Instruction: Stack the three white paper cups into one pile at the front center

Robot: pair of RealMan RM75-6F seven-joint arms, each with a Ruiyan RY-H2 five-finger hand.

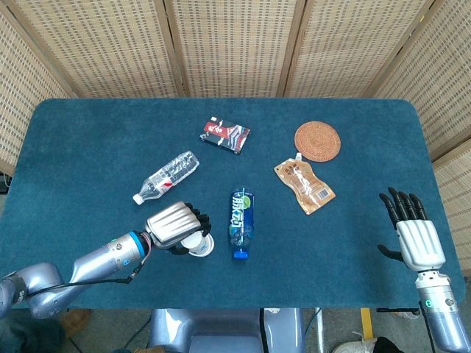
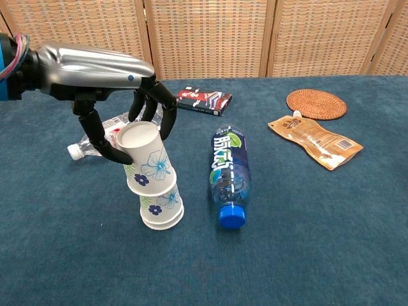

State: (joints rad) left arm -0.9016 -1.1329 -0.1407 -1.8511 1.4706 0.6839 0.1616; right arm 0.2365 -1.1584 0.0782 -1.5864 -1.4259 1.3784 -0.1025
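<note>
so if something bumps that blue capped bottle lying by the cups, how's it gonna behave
The blue capped bottle lies on its side, so a sideways nudge would probably roll it toward the cup stack close beside it. It looks empty, so likely light for its size and quick to start on the cloth-covered table. Its smooth label may be slippery.

Behind the table (image 1: 66, 140), covered with dark teal cloth, stands a folding screen (image 1: 235, 44) of woven wicker panels, probably in wooden frames.
</note>
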